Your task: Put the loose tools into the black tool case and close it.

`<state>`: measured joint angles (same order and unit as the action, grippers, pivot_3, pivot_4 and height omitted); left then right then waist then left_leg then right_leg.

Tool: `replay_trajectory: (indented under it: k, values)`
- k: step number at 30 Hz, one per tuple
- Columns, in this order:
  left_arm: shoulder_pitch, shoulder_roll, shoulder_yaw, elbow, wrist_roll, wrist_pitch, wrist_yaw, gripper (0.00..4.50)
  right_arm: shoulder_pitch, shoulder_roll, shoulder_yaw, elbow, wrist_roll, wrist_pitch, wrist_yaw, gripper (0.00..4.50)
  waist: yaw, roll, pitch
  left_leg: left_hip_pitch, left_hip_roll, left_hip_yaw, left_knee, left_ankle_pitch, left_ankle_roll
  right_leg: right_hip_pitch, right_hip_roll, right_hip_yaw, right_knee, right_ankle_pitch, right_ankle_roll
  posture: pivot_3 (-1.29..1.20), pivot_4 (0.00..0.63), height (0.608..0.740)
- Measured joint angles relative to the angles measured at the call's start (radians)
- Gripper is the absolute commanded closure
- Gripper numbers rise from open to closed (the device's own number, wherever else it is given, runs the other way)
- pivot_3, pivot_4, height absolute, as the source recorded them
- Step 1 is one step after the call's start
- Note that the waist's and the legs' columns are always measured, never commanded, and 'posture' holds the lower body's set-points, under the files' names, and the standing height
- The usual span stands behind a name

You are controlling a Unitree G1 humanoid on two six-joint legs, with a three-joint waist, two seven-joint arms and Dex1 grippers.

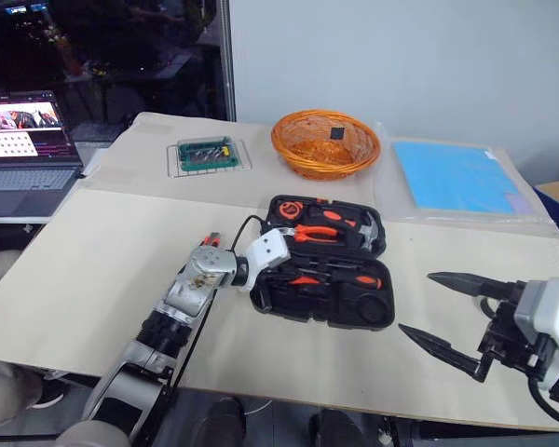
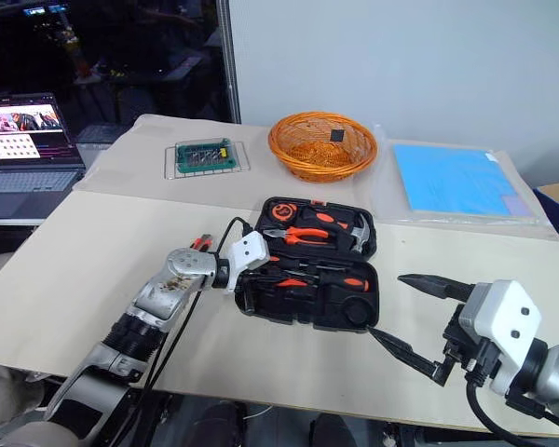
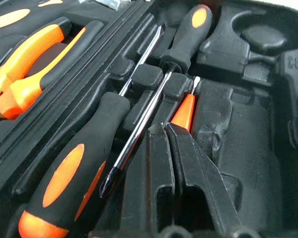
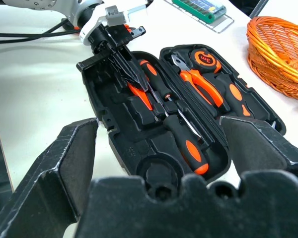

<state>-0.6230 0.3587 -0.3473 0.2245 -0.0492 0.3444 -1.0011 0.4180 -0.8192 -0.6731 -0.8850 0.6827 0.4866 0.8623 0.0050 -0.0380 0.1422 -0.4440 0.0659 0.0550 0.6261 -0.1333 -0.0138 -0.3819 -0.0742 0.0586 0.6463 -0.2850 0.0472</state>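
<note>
While the right gripper [image 1: 444, 311] gapes, the left gripper [image 4: 134, 82] pinches inside the black tool case [image 1: 373, 312].

Your table [image 1: 93, 270] is topped with beige sheets. Behind its far edge you have a plain pale wall [image 1: 401, 56], and beyond the far left corner a dark glass partition [image 1: 121, 47]. Off the table's left edge, an open laptop [image 1: 23, 140] sits lit on a separate surface. Lighting is even.

Beige table [image 1: 93, 270]: open black tool case [image 1: 328, 317], wicker basket [image 1: 325, 142], blue sheet [image 1: 452, 177], green board [image 1: 208, 155].
</note>
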Motion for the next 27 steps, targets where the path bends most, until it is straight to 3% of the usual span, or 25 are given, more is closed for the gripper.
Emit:
replay_trajectory:
  k: [7,11,14,17,18,23,26,27]
  values:
    - [0.061,-0.032,0.160,0.010,-0.120,-0.011,0.052,4.38,-0.089,-0.018,0.073,0.001,0.012,0.004,-0.022,0.00,-0.020,0.000,0.001,0.002,0.001,0.000,0.000,-0.004,-0.006,0.005,0.000,0.000,0.000,0.000,0.002,0.00,0.150,0.740]
    - [0.117,0.034,0.361,-0.175,-0.221,0.127,0.162,3.39,-0.133,-0.017,0.122,0.013,0.035,0.003,-0.014,0.00,-0.026,-0.001,0.002,0.001,0.001,0.001,-0.001,0.000,0.001,0.003,0.000,0.001,0.000,0.003,0.002,0.00,0.150,0.740]
    - [0.176,0.101,0.512,-0.337,-0.237,0.268,0.297,2.32,-0.177,-0.018,0.163,0.029,0.047,0.002,-0.009,0.00,-0.022,-0.001,0.002,0.000,0.000,0.002,-0.003,0.000,0.002,0.001,-0.001,0.002,0.000,0.005,0.004,0.00,0.150,0.740]
    - [0.271,0.124,0.556,-0.433,-0.233,0.375,0.380,1.19,-0.207,-0.018,0.207,0.055,0.047,0.000,0.005,0.00,-0.011,-0.001,0.002,-0.002,-0.001,0.001,-0.003,0.000,0.002,-0.003,-0.002,0.002,0.000,0.005,0.005,0.00,0.150,0.740]
    - [0.293,0.129,0.554,-0.446,-0.230,0.397,0.394,1.03,-0.214,-0.018,0.219,0.061,0.046,-0.001,0.008,0.00,-0.008,-0.002,0.003,-0.002,-0.001,0.002,-0.003,-0.001,0.002,-0.005,-0.002,0.002,0.000,0.005,0.004,0.00,0.150,0.740]
    - [0.341,0.171,0.493,-0.450,-0.226,0.515,0.429,1.03,-0.270,-0.018,0.275,0.094,0.045,-0.006,0.019,0.00,0.001,-0.007,0.006,-0.002,-0.001,0.002,-0.002,-0.005,-0.006,-0.005,-0.002,0.001,0.000,0.002,-0.004,0.00,0.150,0.740]
    - [0.327,0.195,0.457,-0.412,-0.204,0.533,0.447,1.67,-0.287,-0.018,0.278,0.103,0.045,-0.007,0.022,0.00,0.001,-0.007,0.006,-0.002,0.000,0.003,-0.002,-0.005,-0.006,-0.006,-0.003,0.001,0.000,0.002,-0.004,0.00,0.150,0.740]
    - [0.328,0.197,0.448,-0.395,-0.198,0.530,0.449,2.14,-0.287,-0.018,0.278,0.108,0.045,-0.007,0.023,0.00,0.001,-0.007,0.006,-0.002,0.000,0.004,-0.002,-0.005,-0.006,-0.006,-0.003,0.001,0.000,0.002,-0.004,0.00,0.150,0.740]
